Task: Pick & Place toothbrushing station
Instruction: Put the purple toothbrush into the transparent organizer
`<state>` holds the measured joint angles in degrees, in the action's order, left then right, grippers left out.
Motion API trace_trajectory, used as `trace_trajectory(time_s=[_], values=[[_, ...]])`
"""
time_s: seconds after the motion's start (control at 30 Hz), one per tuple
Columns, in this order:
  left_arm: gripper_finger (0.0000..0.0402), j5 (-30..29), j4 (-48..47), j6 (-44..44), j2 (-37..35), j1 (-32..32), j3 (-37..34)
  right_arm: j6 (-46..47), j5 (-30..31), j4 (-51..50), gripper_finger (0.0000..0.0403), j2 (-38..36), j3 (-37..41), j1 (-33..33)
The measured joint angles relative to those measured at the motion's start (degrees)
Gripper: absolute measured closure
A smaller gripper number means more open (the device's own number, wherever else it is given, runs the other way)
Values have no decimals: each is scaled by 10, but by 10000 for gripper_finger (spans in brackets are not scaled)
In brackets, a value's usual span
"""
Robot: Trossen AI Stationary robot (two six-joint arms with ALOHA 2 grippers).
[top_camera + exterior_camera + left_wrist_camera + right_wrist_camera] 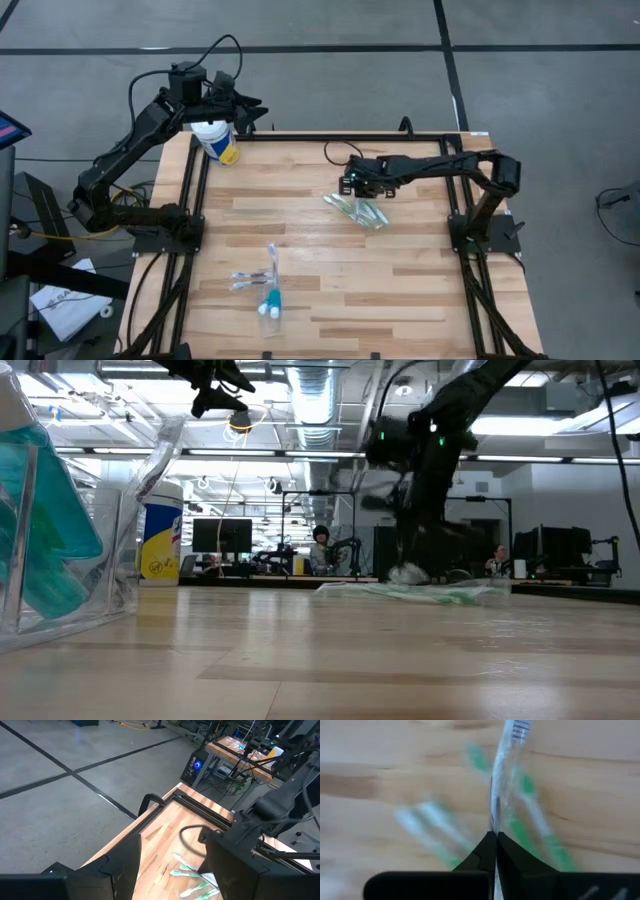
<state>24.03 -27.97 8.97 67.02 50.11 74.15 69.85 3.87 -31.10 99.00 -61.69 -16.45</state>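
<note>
- Because the right end effector point(357, 192) sits directly over the pack of green toothbrushes point(362, 211) near the middle of the table point(400, 290), the coming lift turns on that arm alone; its fingers are pressed fully together, and in the right wrist view they pinch a thin clear edge of the pack's wrapper point(496, 795) right at the tips.
- From that end effector the pack runs away along the table, its long axis slanting from the far left toward the near right in the high view, so most of its length trails beyond the grip point rather than under it.
- I judge the hold to be on the wrapper's edge only, so the pack may swing or slip when raised.
- Nearer the front edge lie the other pieces: pale toothbrushes point(252, 278) and teal-and-white tubes point(271, 301), well apart from either arm.
- In the low view the clear holder point(60, 540) stands close at the left.
- Parked at the far left corner, the left end effector point(240, 112) hovers beside a yellow-labelled canister point(217, 140), fingers partly open and empty, far from the pack.
</note>
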Motion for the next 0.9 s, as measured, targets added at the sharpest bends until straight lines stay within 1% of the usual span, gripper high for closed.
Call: trace_trajectory(time_s=[0.17,0.27,0.37,0.43,0.47,0.57,0.63,0.67,0.73,0.77,0.9], values=[[183,0,-1,0,0,0,0,-9,15,-8,403,-65,-7,9],[183,0,-1,-1,0,0,0,-25,41,-1,403,-115,-7,8],[183,0,-1,-2,0,0,0,-61,82,40,403,-158,-7,24],[183,0,-1,-2,0,0,0,-107,124,91,403,-180,-7,47],[183,0,-1,-2,0,0,0,-146,150,124,403,-187,-7,61],[183,0,1,-2,0,0,0,-281,249,253,403,-196,-7,112],[183,0,1,-2,0,0,0,-370,289,357,403,-191,-8,141],[183,0,3,-2,0,0,0,-406,297,393,403,-190,-8,154],[183,0,4,-2,0,0,0,-450,302,478,403,-168,-10,178],[183,0,5,-2,0,0,0,-465,304,496,403,-158,-10,191],[183,1,9,-2,0,0,0,-476,308,561,403,-102,-8,243]])
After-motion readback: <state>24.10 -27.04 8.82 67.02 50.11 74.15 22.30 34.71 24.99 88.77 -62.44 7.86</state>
